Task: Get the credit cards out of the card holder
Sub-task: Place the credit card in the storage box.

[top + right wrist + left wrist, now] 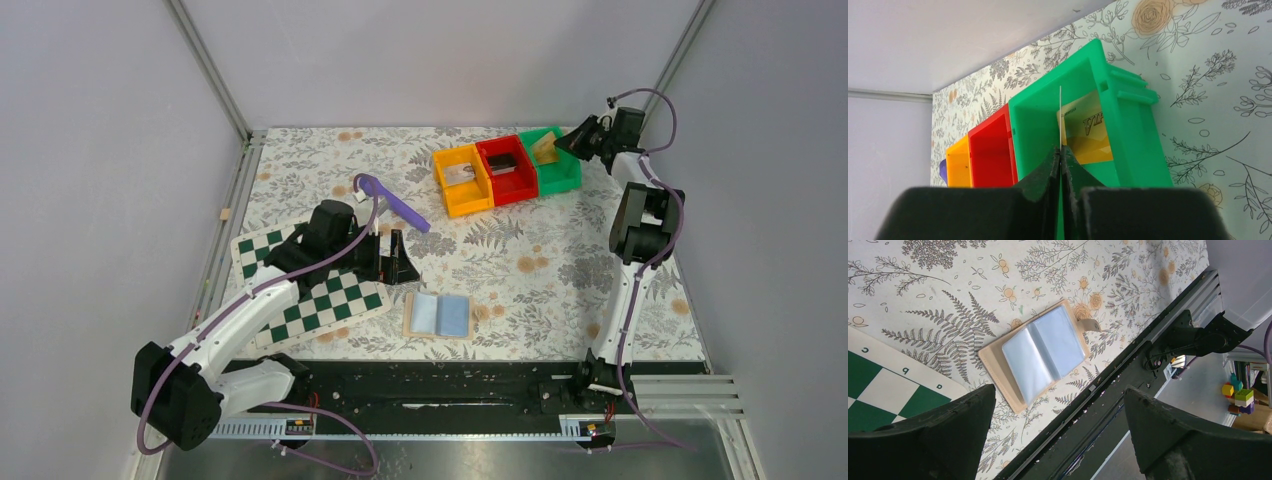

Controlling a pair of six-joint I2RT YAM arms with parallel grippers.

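Observation:
The tan card holder [438, 315] lies open on the table near the front edge, its two light blue panels up; it also shows in the left wrist view [1040, 354]. My left gripper [395, 258] is open and empty, left of and above the holder [1059, 390]. My right gripper [577, 140] is shut on a thin white card [1060, 112] seen edge-on, held upright over the green bin [1133, 140]. A yellow card [1087, 132] lies inside that bin.
Orange [462, 180], red [507, 170] and green [560, 183] bins stand in a row at the back right; the orange and red ones each hold something flat. A green-and-white checkered board [320, 295] lies under my left arm. A purple object [395, 205] lies behind it.

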